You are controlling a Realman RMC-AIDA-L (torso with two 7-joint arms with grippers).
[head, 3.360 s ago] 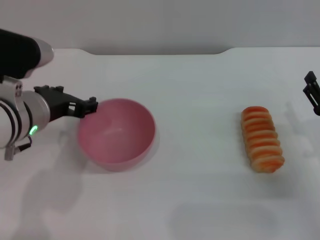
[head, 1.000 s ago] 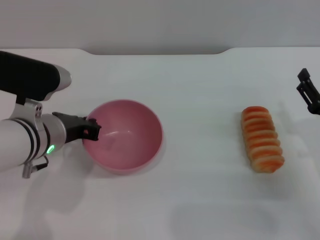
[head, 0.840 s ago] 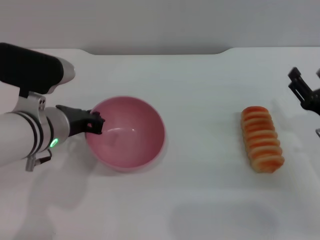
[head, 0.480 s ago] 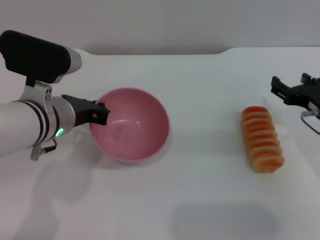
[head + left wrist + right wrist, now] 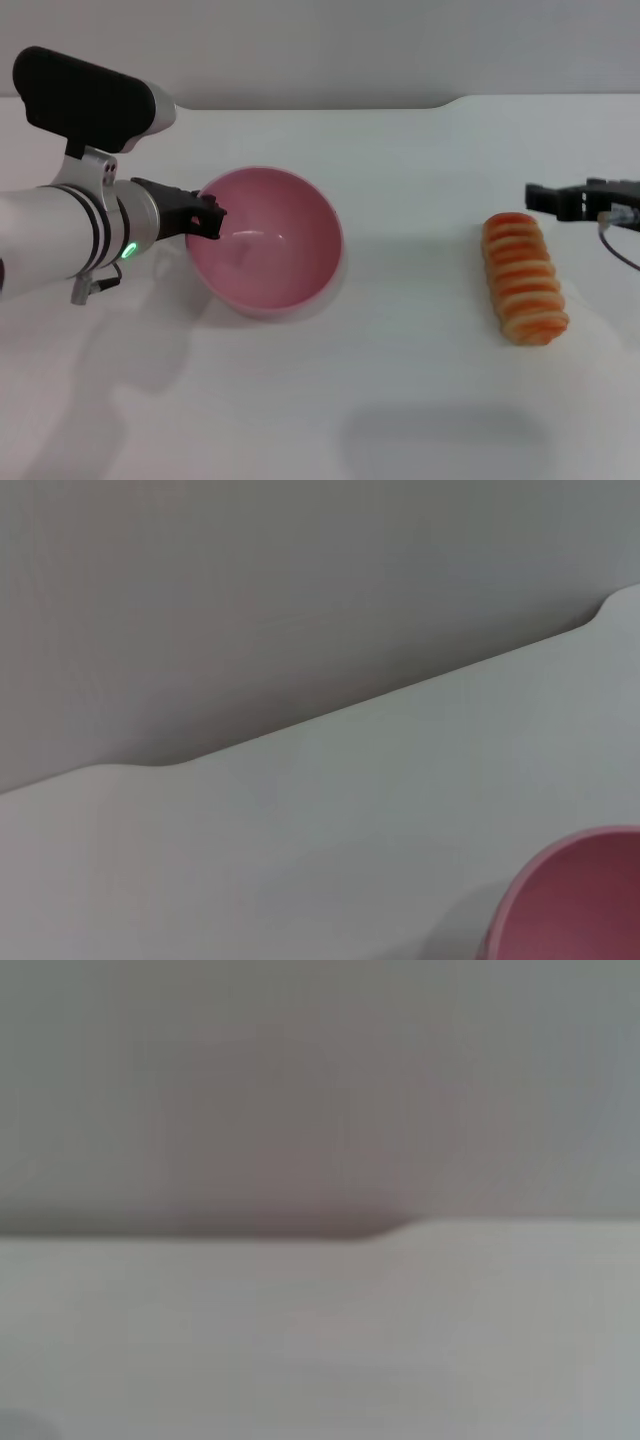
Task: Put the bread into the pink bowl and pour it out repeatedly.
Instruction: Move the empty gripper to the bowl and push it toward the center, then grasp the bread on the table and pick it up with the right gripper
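On the white desk [image 5: 400, 400], bread [image 5: 524, 277] lying well right of the empty pink bowl [image 5: 266, 240]: left claw [image 5: 208, 218] clenched on bowl's left rim; right claw [image 5: 560, 199], grip state indeterminate, just beyond loaf; step: reach-to-grasp; next: descend, seize loaf.

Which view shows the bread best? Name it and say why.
The head view: the whole bread lies unobstructed on the white table. The left wrist view shows only table and a pink bowl edge; the right wrist view shows no bread.
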